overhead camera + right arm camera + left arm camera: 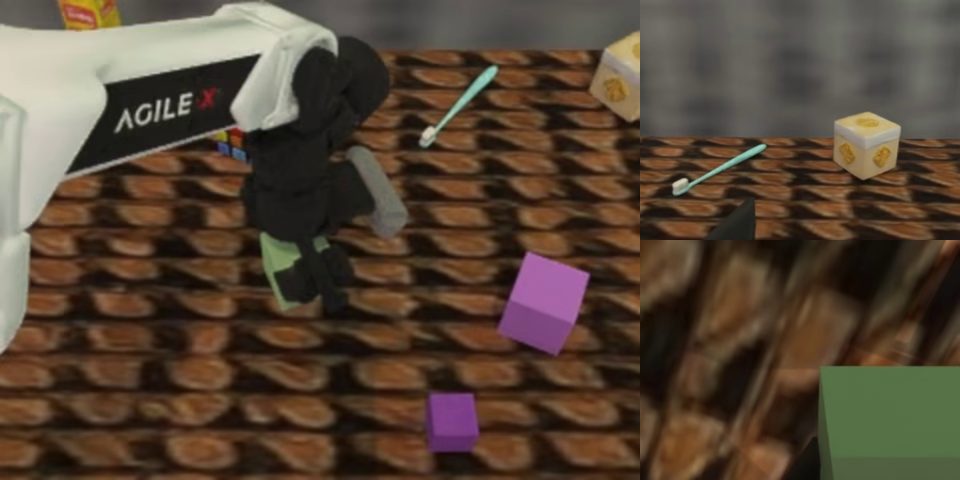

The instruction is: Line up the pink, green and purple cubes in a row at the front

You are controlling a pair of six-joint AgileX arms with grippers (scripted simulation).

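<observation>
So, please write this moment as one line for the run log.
left gripper: at green cube, centre | right arm: out of top view | pink cube: right | purple cube: front right | row: not formed

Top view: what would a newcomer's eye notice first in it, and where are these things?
First the big white left arm, reaching in from the top view's left, its black left claw down at the pale green cube near the table's middle. Then the pink cube at the right and the small purple cube nearer the front.
</observation>
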